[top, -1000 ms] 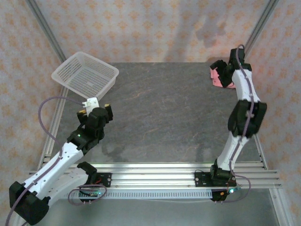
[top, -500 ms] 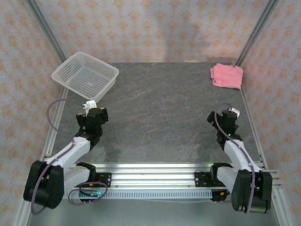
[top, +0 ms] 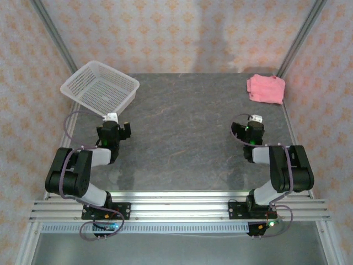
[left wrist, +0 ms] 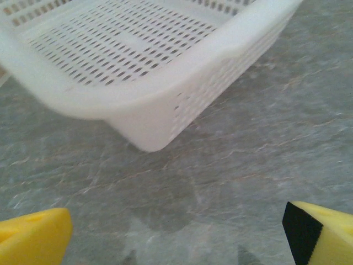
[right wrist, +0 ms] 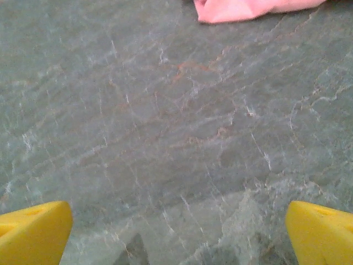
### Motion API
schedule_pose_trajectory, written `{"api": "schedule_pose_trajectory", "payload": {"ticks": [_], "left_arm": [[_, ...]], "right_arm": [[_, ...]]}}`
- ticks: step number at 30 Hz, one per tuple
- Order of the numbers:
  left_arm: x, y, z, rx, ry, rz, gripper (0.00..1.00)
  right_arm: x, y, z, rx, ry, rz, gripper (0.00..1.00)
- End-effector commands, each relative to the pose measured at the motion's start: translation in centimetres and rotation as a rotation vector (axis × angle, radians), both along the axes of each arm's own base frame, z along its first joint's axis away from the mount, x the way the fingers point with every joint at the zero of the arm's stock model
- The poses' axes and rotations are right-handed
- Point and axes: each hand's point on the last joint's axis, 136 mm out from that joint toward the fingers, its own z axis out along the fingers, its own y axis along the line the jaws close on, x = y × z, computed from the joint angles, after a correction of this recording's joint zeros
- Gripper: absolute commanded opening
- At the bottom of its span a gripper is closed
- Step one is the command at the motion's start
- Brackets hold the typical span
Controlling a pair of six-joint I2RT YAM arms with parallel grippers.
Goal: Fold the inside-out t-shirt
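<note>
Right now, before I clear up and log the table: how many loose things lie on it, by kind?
Cloth: 1, the pink t-shirt
Basket: 1, the white mesh basket
Total: 2

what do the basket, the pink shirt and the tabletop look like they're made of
Basket: white moulded plastic, slightly glossy, with rows of slots. T-shirt: soft matte cloth, probably cotton, lying in limp folds. Table: grey-green veined surface like stone or slate, though possibly a printed laminate.

T-shirt [top: 266,89] soft matt cloth; basket [left wrist: 160,105] white perforated plastic; table [top: 182,138] smooth veined stone-look.
</note>
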Motion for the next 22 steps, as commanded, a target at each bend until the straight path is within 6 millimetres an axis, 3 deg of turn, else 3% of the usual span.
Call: {"api": "schedule_pose_trajectory", "payload": {"ticks": [1,22], "left_arm": [[0.87,-0.64,1.67,0.004,-0.069,-0.048,1.00],[0.90,-0.72,1.72,0.009,-0.075,-0.048,1.00]], "right_arm": [[1.05,-0.83,2.45,-0.051,-0.119,-0.028,0.99],[0.77,-0.13,2.71,-0.073,-0.106,-0.002,0.99]]}}
